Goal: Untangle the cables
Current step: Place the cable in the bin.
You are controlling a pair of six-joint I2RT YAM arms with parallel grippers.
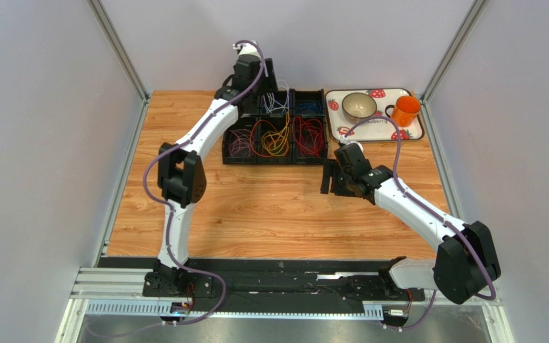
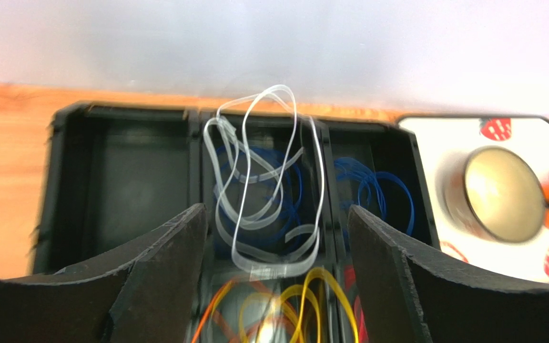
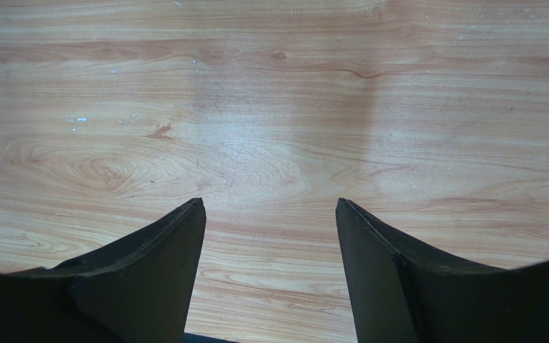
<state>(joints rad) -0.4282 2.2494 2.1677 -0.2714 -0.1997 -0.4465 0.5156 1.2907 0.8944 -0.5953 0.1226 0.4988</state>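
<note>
While your left gripper [image 2: 276, 211] hangs spread above the black plastic divided crate [image 1: 274, 161], limp translucent white cables [image 2: 270, 270] loop over blue cables [image 2: 370, 184] in its rear cells, clear of both fingers. Front cells hold string-thin purple cables [image 1: 240, 143], orange and yellow cables [image 1: 274, 139] and red cables [image 1: 309, 136]. Your right gripper [image 3: 270, 206] stands spread over the grained wooden table [image 3: 270, 86], and the strawberry-print tray [image 1: 415, 133] carries a round bowl [image 1: 359, 106] and an orange cup [image 1: 405, 110].

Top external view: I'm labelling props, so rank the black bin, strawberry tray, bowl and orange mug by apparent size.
1. black bin
2. strawberry tray
3. bowl
4. orange mug, only slightly smaller than the bowl
</note>
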